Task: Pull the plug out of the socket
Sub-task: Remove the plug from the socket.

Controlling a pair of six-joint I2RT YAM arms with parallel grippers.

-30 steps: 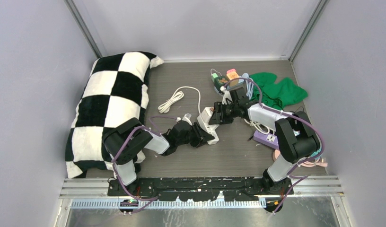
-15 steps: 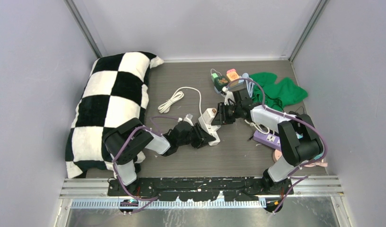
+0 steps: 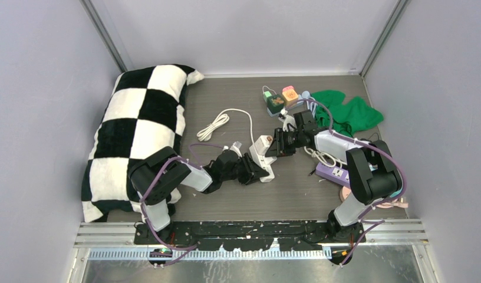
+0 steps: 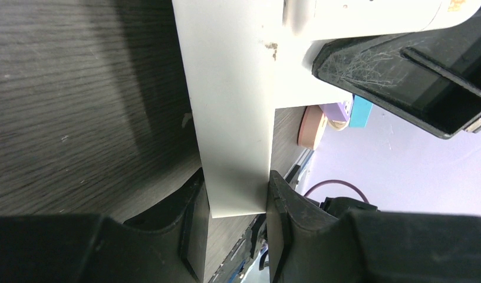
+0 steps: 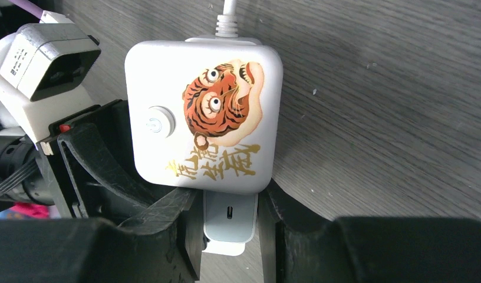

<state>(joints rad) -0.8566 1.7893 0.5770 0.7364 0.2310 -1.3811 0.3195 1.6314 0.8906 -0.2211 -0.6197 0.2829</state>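
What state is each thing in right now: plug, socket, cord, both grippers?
plug: seated in the socket, not yet pulled.
socket: clamped at its side.
left gripper: shut on socket.
right gripper: shut on plug.
cord: loosely coiled, untouched.

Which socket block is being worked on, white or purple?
The white tiger-print socket: right gripper pinches its plug, left gripper holds its body. The purple strip lies untouched beside the right arm.

The socket [image 5: 203, 112] is a white rounded-square block, mid-table [image 5: 374, 88], with an orange tiger face, gold characters and a round power button. The plug [image 5: 229, 221] is small and white with one slot, and it's still stuck in the socket's edge opposite the cord [image 5: 229, 12].
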